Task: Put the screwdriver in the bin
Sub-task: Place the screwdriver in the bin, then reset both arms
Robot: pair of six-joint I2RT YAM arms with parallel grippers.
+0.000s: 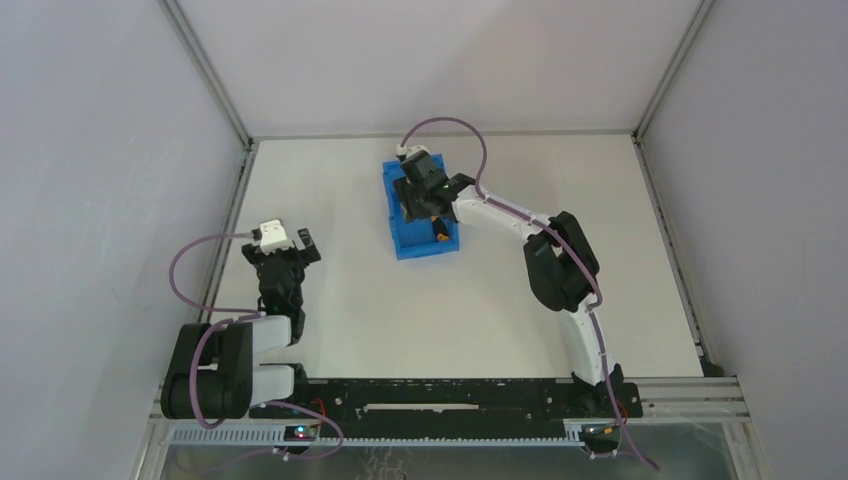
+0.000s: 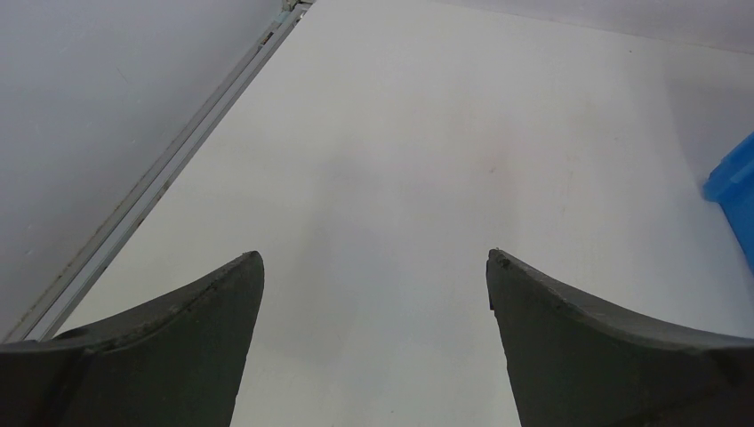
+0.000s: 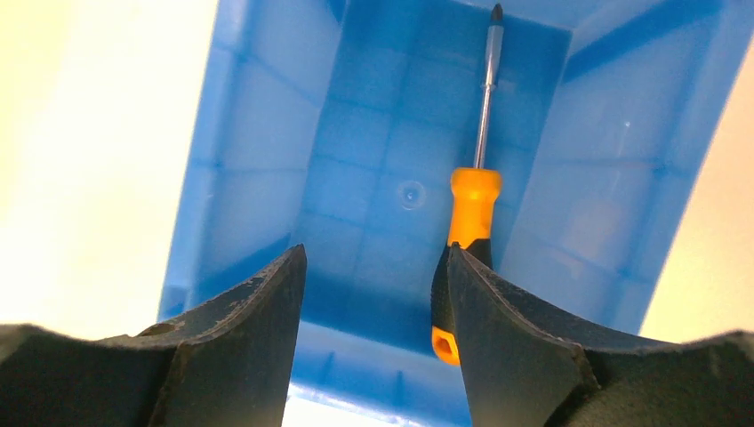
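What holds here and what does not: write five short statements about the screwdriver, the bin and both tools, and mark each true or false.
1. The screwdriver lies on the floor of the bin. True.
2. The right tool is shut on the screwdriver. False: its jaws stand apart above the bin and grip nothing.
3. The left tool is open with nothing between its fingers. True.
4. The left tool hangs over the bin. False: it is over the table, and only a corner of the bin shows at the right edge of its wrist view.
5. In the right wrist view, the screwdriver's handle end is nearer the tool than its tip. True.
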